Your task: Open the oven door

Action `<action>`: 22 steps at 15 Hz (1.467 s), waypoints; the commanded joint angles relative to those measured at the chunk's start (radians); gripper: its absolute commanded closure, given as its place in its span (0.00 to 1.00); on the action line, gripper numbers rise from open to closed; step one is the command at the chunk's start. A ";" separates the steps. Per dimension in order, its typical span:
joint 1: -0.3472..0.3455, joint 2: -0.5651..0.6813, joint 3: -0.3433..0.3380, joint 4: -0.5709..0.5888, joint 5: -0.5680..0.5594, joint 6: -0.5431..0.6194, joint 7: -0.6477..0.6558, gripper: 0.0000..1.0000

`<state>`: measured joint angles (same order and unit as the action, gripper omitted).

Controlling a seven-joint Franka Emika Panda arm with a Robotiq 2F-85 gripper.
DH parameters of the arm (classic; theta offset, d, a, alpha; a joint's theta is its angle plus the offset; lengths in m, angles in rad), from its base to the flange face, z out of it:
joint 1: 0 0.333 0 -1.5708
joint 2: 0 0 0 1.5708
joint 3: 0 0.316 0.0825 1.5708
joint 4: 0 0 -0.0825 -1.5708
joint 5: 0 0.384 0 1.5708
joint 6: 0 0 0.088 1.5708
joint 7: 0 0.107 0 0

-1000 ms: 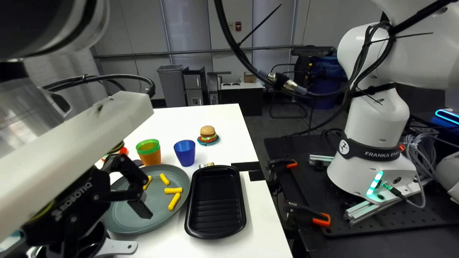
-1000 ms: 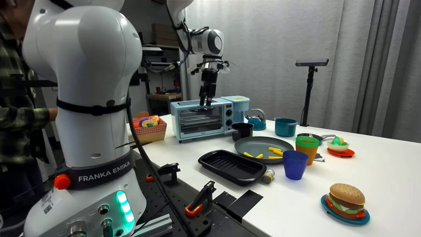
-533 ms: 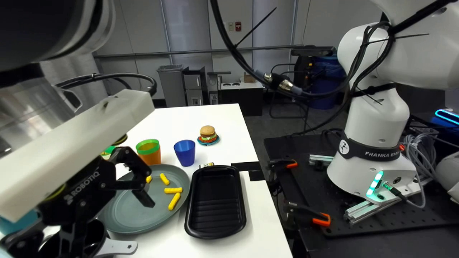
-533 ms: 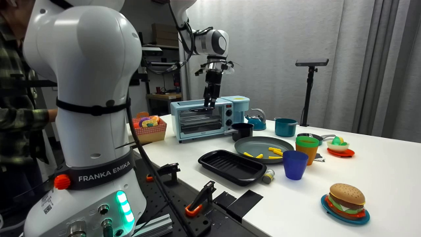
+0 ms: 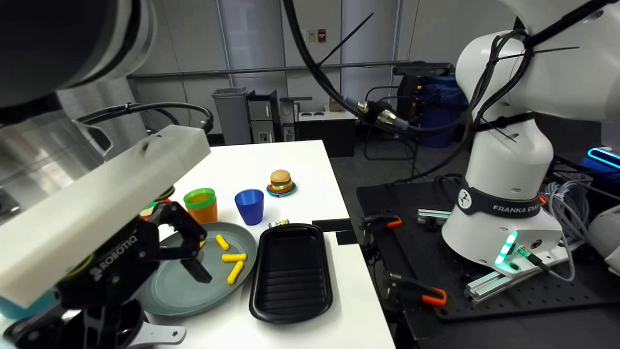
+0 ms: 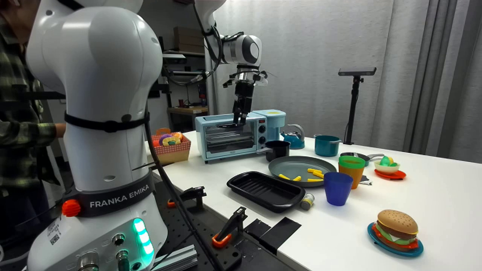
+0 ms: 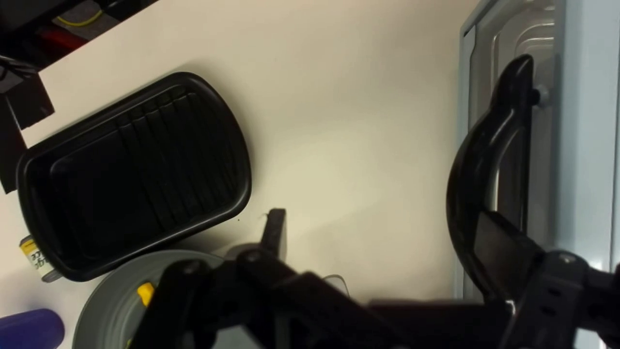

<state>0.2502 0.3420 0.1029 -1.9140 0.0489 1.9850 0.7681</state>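
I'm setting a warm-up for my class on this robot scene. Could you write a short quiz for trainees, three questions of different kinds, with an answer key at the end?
1. Multiple choice: the wide glass door of the light-blue box-shaped oven is: A, lowered flat; B, shut; C, removed.

2. True or false: the short yellow sticks lie on the round grey plate.

3. Short answer: in the wrist view, is the black gripper open or shut, and which part of the door is nearest to it?

Key: 1, B. 2, true. 3, open; the curved black handle, though whether they touch is unclear.
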 commanded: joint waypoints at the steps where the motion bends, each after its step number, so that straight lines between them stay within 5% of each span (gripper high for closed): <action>1: 0.006 0.006 0.001 0.005 0.005 0.007 0.014 0.00; 22: 0.013 0.043 -0.001 0.008 0.014 0.011 0.013 0.00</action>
<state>0.2659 0.3705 0.1060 -1.9126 0.0526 1.9850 0.7712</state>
